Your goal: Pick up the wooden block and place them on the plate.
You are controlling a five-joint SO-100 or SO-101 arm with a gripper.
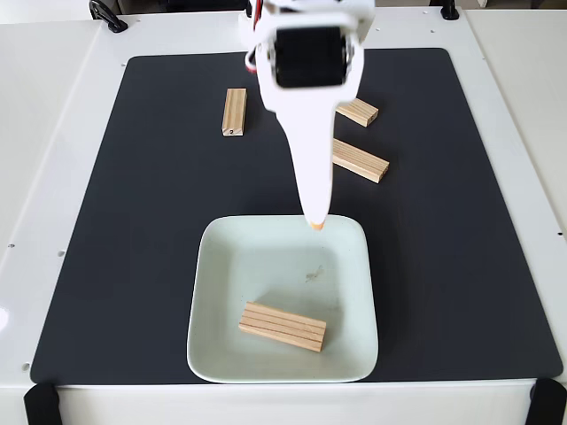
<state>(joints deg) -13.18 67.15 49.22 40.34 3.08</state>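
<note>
A black mat [133, 266] covers a white table [53, 133]. The plate [217, 266] sits at the mat's front edge with one wooden block [282, 326] in it — three more blocks [234, 112] lie near the mat's back edge. The white gripper [315, 225] hangs over the plate's back rim — I cannot tell if it is apart or together.

White plastic arm w/ black servo block, red wiring up top, pincer [316, 225] tip orange.
</note>
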